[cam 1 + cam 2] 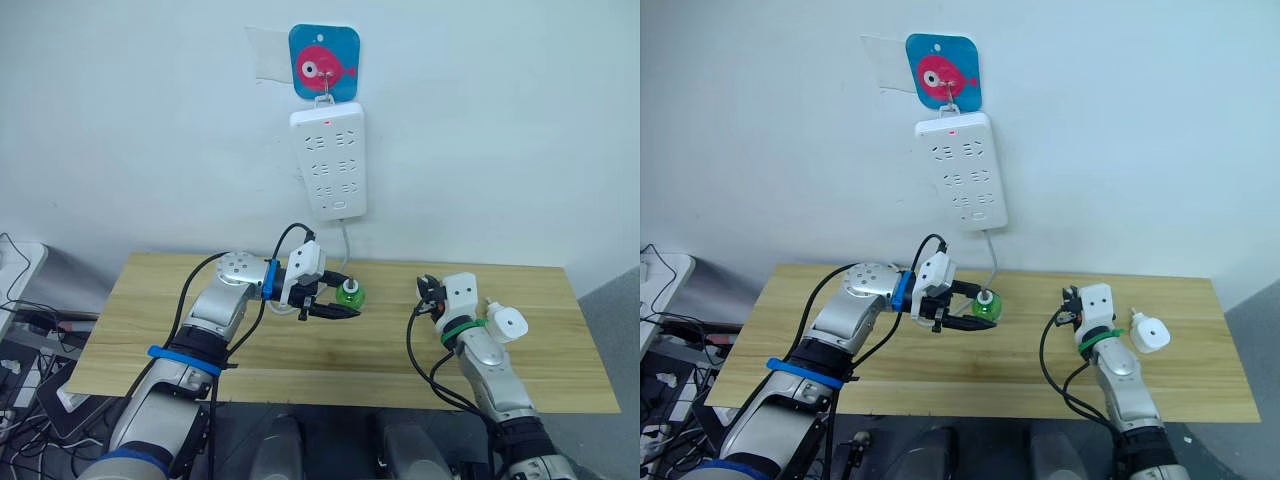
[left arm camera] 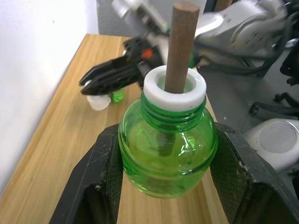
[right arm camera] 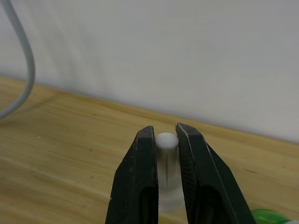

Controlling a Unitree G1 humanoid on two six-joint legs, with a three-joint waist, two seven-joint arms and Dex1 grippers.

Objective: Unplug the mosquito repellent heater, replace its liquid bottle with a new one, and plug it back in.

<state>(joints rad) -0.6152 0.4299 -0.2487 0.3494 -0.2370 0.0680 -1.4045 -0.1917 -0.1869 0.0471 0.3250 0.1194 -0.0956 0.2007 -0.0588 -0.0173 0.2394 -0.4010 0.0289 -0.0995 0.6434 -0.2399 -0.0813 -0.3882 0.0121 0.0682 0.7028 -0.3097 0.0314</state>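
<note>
Green bottle (image 2: 167, 144) with wick, clamped in left gripper (image 1: 338, 304).
Right gripper (image 3: 164, 154) pinches a small white cap (image 3: 167, 140); heater (image 1: 507, 325) on table (image 1: 150, 300).

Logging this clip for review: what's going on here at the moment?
The heater is unplugged from the wall power strip and lies on the table beside the right arm. The left tool holds the uncapped green liquid bottle upright above the table, its wick sticking out. The right tool is clamped on a small white cap, apparently that of the new bottle. Nothing is back in the heater yet.
</note>
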